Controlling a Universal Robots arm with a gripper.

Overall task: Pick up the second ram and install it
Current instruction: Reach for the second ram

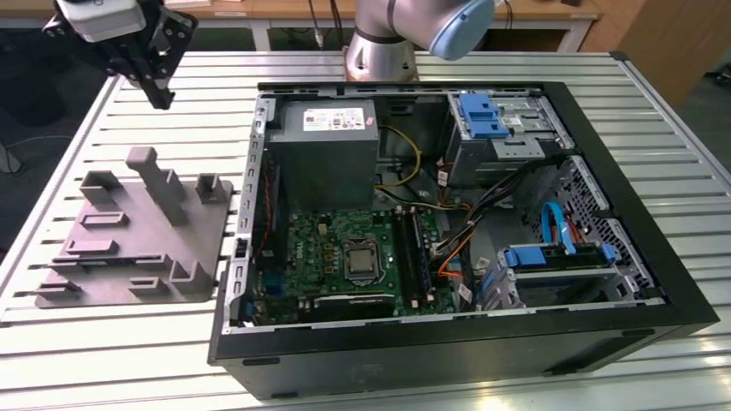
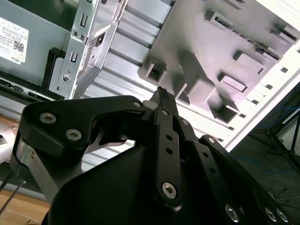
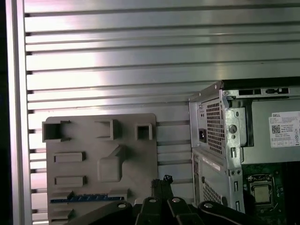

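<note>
Your gripper (image 1: 163, 96) hangs over the table (image 1: 68, 342) with its fingers together and nothing between them. The ram (image 3: 77, 198) stands on edge in a slot of the grey tray (image 1: 115, 227), apart from the gripper. The open case (image 1: 457, 351) stands just beside the tray.

Gripper (image 1: 161, 92) hangs up high at the exterior view's left, pointing down, fingers pressed together (tips touching in both wrist views). Arm (image 1: 389, 38) stands behind the open case.
</note>
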